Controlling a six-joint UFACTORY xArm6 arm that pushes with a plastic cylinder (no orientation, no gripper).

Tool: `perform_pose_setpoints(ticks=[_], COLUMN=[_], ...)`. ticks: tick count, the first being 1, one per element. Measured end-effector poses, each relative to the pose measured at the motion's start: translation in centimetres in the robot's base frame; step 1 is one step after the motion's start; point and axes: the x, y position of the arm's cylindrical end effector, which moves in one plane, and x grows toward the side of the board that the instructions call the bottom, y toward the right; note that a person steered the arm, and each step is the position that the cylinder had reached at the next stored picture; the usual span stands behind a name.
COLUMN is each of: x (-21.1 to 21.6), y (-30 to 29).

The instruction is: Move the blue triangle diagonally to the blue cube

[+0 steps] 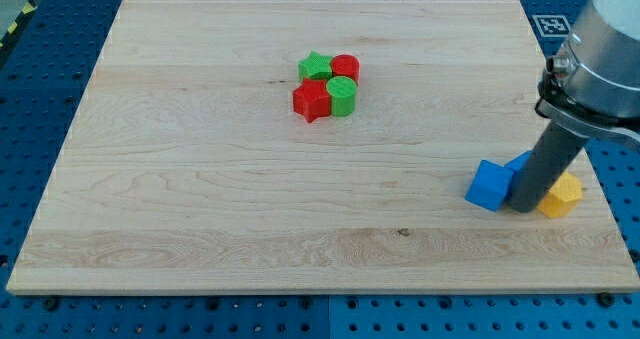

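Blue plastic cube [489,185] sits near the pale wooden bench's [200,209] right edge; my tip [522,209], a plain rod tool with nothing to grip, stands just right of it, largely hiding the blue triangle [518,163]. I judge short, angled nudges best.

arm: enters from the view's upper right, pale grey body over a dark collar | rod: dark, straight, leaning slightly down-left | my tip [522,208]: low at the view's right, down at board level

Pale matt wooden board [200,179] with visible grain; blue cube [489,185] looks like matt plastic.
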Motion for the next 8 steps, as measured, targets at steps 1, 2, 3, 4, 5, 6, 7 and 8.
perform_pose_setpoints(ticks=[1, 2, 3, 4, 5, 6, 7, 8], x=[-1.0, -0.9, -1.2, -2.3, -4.0, -5.4, -6.8, -8.1], y=[-0.5, -0.7, -0.7, -0.7, -0.7, -0.7, -0.7, -1.3])
